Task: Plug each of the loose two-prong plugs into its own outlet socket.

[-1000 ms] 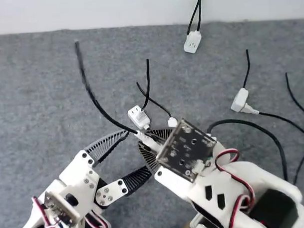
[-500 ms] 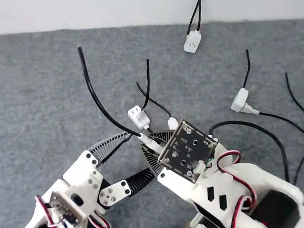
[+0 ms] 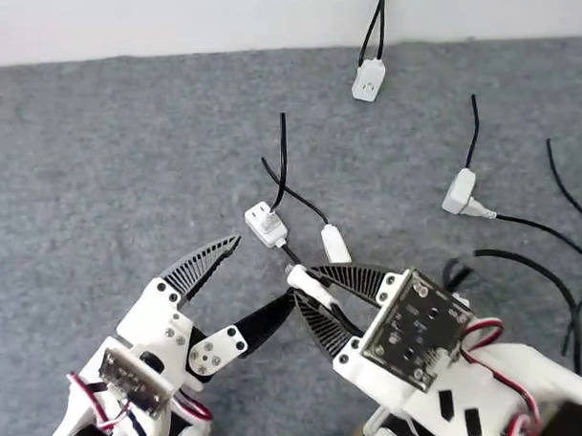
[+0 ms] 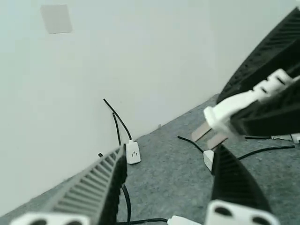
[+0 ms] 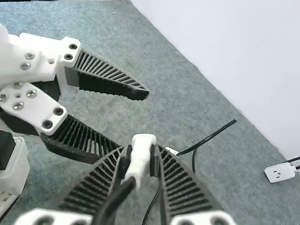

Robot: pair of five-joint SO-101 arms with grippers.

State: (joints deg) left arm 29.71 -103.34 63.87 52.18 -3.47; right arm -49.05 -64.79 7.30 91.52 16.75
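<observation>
Btwn right fingers (image 5: 180, 180), plug (image 5: 139, 157) sits clamped.

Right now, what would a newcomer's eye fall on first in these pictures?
The right gripper is shut on a white two-prong plug near the front middle of the table. Beside it, the left gripper stands partly open. Just beyond them lies a white outlet socket.

R hand (image 3: 300, 281) w/ clamped plug (image 3: 311, 285) pulled back toward its own arm. Plug's black cord (image 5: 119, 195) no longer arcs over surface (image 3: 98, 167) upper left. L hand (image 3: 264, 271) nudged fwd.
</observation>
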